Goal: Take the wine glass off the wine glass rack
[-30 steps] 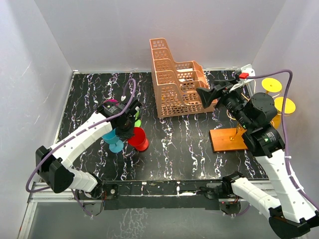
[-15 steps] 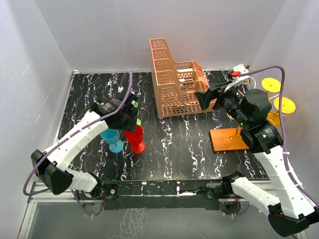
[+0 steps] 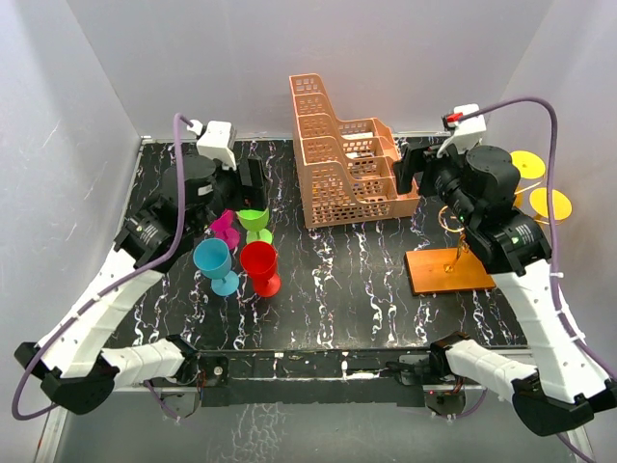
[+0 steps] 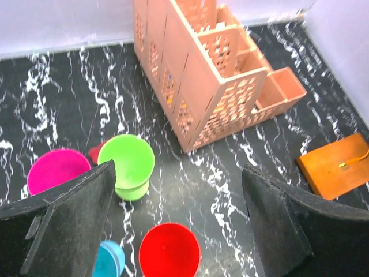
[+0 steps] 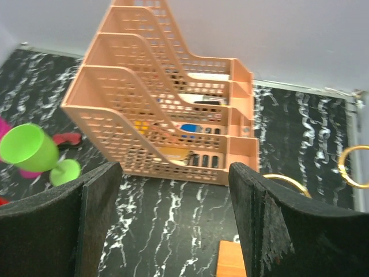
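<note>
The wine glass rack has an orange-brown base point(image 3: 442, 271) point(image 4: 337, 167) and a thin gold wire stem point(image 3: 455, 253). Its curled hooks point(image 5: 353, 167) show at the right of the right wrist view. Two yellow discs point(image 3: 526, 164) show behind the right arm. A red wine glass point(image 3: 260, 265) point(image 4: 169, 251) stands upright beside a blue one point(image 3: 214, 262). A green one point(image 3: 254, 223) point(image 4: 127, 164) and a magenta one point(image 3: 225, 229) stand behind them. My left gripper point(image 3: 249, 181) point(image 4: 179, 219) hangs open above these glasses, holding nothing. My right gripper point(image 3: 409, 172) point(image 5: 173, 219) is open and empty, left of the rack, near the basket.
A peach-orange tiered lattice basket point(image 3: 345, 159) point(image 5: 167, 109) stands at the back middle, holding small items. Grey walls close in the black marbled table point(image 3: 347, 289) on three sides. Purple cables loop over both arms.
My left gripper opened off the red glass and rose back toward the far left; the glass stays standing by the blue one. My right gripper turned and shifted slightly, still open.
</note>
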You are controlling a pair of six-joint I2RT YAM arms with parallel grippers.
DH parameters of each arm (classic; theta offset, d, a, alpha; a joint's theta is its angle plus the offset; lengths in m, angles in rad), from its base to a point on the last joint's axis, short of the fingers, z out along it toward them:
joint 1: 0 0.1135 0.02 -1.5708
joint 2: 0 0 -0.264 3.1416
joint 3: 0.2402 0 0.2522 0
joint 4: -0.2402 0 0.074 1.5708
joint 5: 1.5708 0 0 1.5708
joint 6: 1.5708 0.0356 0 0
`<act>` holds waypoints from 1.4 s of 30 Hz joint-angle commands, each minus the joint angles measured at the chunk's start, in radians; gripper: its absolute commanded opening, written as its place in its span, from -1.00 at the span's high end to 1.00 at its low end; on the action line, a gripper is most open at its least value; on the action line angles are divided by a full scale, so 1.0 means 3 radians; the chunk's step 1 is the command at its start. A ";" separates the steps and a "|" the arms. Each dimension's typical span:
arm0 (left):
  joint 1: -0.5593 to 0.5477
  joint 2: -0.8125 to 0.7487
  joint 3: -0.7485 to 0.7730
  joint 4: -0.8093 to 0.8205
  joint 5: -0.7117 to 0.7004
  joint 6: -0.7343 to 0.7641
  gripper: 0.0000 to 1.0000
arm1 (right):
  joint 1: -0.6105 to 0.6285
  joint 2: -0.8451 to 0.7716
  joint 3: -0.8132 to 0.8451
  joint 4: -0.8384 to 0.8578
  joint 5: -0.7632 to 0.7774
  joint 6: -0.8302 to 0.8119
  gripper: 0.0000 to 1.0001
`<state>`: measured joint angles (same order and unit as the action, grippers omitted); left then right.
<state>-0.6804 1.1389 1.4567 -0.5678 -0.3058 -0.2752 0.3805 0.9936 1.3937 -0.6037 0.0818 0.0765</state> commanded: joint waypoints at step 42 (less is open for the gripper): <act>-0.0072 -0.0642 -0.1481 0.1735 0.0549 0.0315 -0.90 | -0.0282 0.0704 0.0904 -0.0923 0.2941 -0.1806 -0.38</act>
<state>-0.6868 0.9859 1.0115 -0.0864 -0.1417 -0.1844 0.3435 1.1980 1.6325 -0.8726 0.9970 -0.4316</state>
